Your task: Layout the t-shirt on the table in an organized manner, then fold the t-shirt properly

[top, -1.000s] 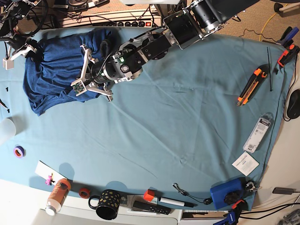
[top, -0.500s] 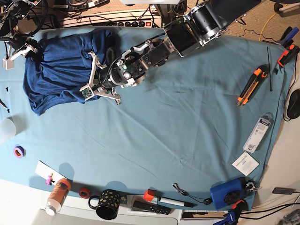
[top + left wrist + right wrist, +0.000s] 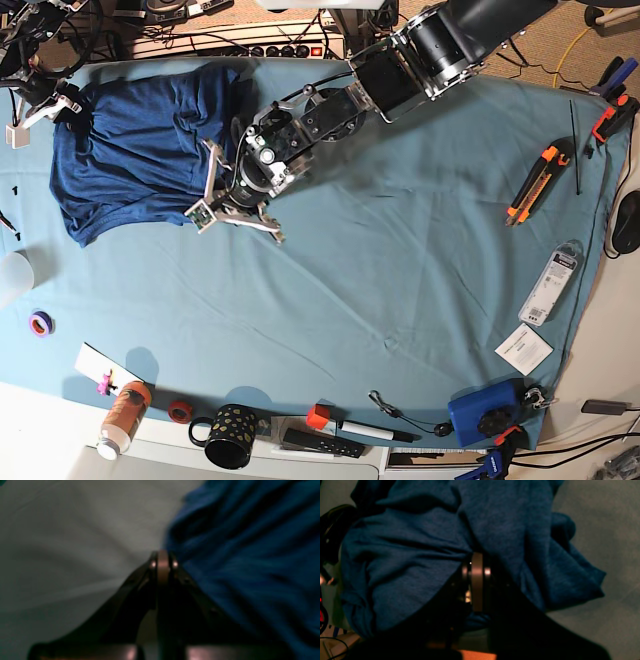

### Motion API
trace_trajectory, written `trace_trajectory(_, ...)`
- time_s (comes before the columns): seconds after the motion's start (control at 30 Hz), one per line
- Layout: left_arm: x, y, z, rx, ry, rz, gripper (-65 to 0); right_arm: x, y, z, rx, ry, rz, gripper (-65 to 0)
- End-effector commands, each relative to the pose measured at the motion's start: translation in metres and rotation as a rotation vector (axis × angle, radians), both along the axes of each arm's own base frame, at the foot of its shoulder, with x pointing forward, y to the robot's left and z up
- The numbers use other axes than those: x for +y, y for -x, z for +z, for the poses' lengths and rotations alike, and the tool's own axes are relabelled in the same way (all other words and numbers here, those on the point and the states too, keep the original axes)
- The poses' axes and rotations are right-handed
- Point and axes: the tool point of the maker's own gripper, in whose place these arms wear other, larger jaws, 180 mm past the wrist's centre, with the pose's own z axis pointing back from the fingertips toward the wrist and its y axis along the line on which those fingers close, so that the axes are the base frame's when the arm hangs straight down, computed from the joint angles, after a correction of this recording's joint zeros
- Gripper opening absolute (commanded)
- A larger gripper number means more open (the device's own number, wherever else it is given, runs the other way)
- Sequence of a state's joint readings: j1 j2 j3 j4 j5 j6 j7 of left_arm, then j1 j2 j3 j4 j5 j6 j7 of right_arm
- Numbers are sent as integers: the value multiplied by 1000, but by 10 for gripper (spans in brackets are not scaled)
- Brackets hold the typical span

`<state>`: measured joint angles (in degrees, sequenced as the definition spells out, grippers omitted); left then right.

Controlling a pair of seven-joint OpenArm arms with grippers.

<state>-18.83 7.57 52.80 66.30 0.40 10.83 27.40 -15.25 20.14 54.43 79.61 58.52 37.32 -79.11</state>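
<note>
The dark navy-blue heathered t-shirt (image 3: 135,150), a soft short-sleeved garment, lies bunched and wrinkled toward ten o'clock on the wide table (image 3: 400,260) covered in smooth light teal-blue cloth. It is not spread flat; folds run across it and its lower edge sags toward eight o'clock.

The left gripper (image 3: 222,195) sits at the shirt's edge nearest the table's centre, at about four o'clock of the fabric. In the left wrist view its black fingers (image 3: 163,566) are pressed together with no gap, and the blue cloth (image 3: 250,555) lies just beside the tips toward three o'clock; the picture is too blurred to tell whether any fabric is pinched between them.

The right gripper (image 3: 62,103) is at the shirt's nine o'clock side, by the table's far left edge. In the right wrist view its fingers (image 3: 476,580) are closed, and the navy fabric (image 3: 420,555) drapes around and over the tips, gathering into them as though clamped.

An orange and black utility knife (image 3: 535,182) lies toward three o'clock, well apart from the shirt, and a black mug with yellow dots (image 3: 228,436) stands near seven o'clock.
</note>
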Motion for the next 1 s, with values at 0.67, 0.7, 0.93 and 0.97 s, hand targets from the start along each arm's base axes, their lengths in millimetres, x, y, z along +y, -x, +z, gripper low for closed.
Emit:
trace_trajectory(0.67,17,-63,56,-151,-39,151,-512,-31,-57,123,-498,-29,-2,-323)
trace_trajectory(0.7,20,-64,53,-140,-41,152,-511,-39,-57,133,-535,-15,-31,-323)
trace_trajectory(0.93,40,-64,33,-46,-33,160,-511,-85,-39,119,-389,119,-192,-323)
trace_trajectory(0.97,41,-64,32,-42,-32,158,-512,-86,-40,117,-383,126,-194,-323)
